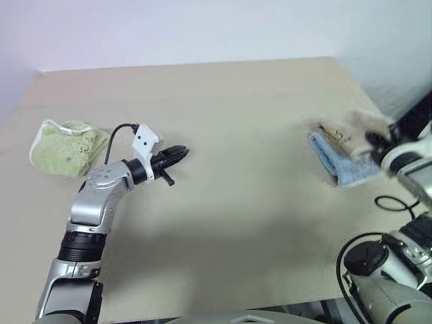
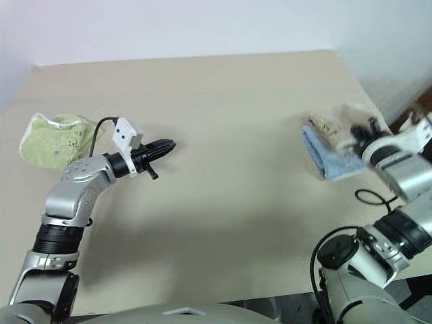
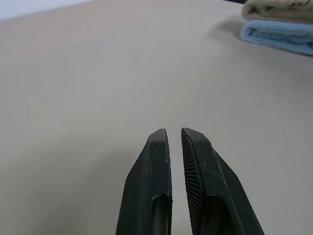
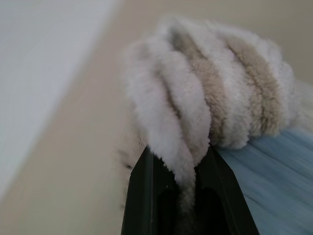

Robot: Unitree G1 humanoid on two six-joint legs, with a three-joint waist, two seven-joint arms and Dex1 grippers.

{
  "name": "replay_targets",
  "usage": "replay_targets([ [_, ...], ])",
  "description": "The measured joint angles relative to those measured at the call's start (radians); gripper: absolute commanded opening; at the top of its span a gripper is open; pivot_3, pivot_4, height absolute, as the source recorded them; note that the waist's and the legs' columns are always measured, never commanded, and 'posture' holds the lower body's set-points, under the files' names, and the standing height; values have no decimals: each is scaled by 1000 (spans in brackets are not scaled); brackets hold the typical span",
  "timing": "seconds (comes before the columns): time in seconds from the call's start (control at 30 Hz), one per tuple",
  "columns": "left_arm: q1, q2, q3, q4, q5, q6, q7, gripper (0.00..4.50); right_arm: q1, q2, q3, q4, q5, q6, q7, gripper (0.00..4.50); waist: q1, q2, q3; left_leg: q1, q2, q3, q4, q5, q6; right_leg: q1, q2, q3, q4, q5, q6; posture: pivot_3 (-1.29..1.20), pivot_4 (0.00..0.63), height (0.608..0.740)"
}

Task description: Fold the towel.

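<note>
No brand name or readable writing shows on any cloth; the only marks are small dark specks on the beige towel and on the green towel, too small to read.

The beige towel sits at the right edge of the frame, about mid-height, bunched into thick folds on top of a folded light blue towel. Its bundle runs roughly from the left toward the right edge of the frame, slightly tilted. In the right wrist view its layered folds stand in ridges with white edging between tan pile, and they rest on the blue cloth.

The right gripper is clamped on a fold of the beige towel, the pile squeezed between its two black fingers.

The left gripper hangs over the bare tan table in the left-centre of the frame, pointing toward the right, its fingers nearly together with only a thin slit between them and nothing in it. The crumpled green towel lies at the left edge, well apart from the others.
</note>
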Motion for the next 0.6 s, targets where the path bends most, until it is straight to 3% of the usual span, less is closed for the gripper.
replay_targets([
  [0.1, -10, -3, -3, 4, 1, -2, -7, 474, 7, -1, 1, -1, 1, -2, -27, 29, 1, 1, 0, 1, 0, 0, 0, 0, 0, 0, 1, 0, 0, 0, 0, 0, 150, 728],
  [0.53, -9, -9, -12, 6, 5, -3, -15, 474, 42, -7, 20, -116, 100, -38, -41, 4339, 4, 1, 0, 0, 0, 0, 1, 0, 1, 1, 1, 0, 0, 0, 0, 0, 150, 728],
  [0.6, -9, -12, -13, 7, 5, -3, -18, 474, 55, -7, 20, -137, 128, -47, -51, 4463, 5, 1, 0, 0, 0, 0, 1, 0, 1, 1, 1, 0, 0, 0, 0, 0, 150, 728],
])
